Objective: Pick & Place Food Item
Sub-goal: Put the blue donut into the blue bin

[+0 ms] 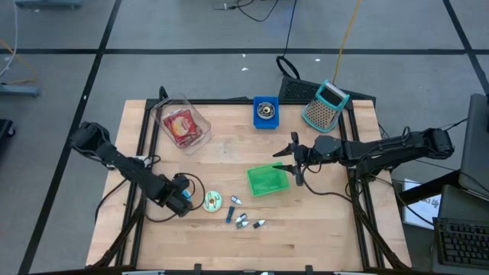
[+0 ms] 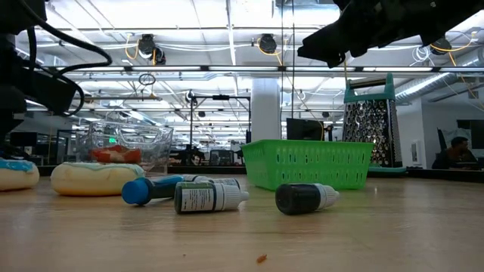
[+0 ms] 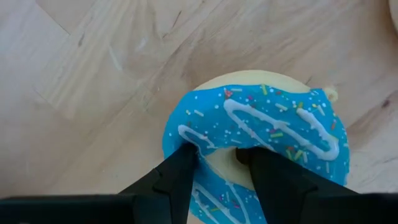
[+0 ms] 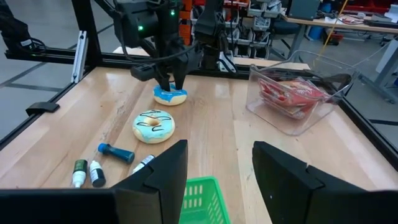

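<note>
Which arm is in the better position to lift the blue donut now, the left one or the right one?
Left. The left gripper points down onto the blue donut, fingers straddling one side of its ring. The right gripper hangs open, well above the green basket.

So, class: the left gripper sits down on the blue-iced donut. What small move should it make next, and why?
Probably close the fingers. The left gripper points down at the blue-iced donut, one finger in the donut's hole and the other on the icing, with a piece of the ring between them, but the donut lies flat on the table. A firm pinch should come before any lift towards the green basket.
</note>
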Controlling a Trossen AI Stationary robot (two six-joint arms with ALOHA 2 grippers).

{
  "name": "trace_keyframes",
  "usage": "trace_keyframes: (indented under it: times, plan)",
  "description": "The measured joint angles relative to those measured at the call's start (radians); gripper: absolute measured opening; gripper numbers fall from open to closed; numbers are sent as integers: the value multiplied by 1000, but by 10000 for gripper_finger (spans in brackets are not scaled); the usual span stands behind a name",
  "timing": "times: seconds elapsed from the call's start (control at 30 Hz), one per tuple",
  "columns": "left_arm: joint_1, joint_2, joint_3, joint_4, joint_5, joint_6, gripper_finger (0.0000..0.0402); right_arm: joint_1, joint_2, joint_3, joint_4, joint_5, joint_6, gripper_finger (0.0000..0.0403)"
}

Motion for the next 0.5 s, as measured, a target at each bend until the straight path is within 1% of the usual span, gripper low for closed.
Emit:
trace_keyframes:
  times: [0.2,0.33,0.4,0.5]
  plan:
    - [0,10,0,14,-3,-19,156,0,0,0,0,0,0,171]
    - [0,10,-2,56,-19,26,150,0,0,0,0,0,1,171]
    - [0,10,-3,65,-23,47,130,0,0,0,0,0,7,171]
    - [0,11,-3,62,-23,56,83,0,0,0,0,0,8,171]
